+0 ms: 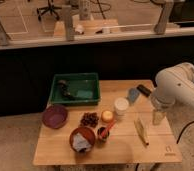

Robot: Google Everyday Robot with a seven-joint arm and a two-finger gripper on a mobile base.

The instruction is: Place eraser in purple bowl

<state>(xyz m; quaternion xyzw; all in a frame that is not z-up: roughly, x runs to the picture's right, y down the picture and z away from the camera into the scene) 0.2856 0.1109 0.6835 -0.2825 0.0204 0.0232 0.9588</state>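
Gripper (158, 118) hangs right, by the eraser (143, 90); we cannot tell its state, and might catch the adjacent blue-grey piece (133, 95).

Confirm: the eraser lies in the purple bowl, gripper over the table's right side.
Wrong: the camera view shows the eraser on the table beside the blue-grey piece, apart from the purple bowl. The gripper is over the table's right side.

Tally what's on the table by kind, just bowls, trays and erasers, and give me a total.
Bowls: 2, purple bowl and orange-brown bowl
Trays: 1, green tray
Erasers: 1, black eraser
Total: 4
The gripper hangs over the table at its right side, near the eraser.
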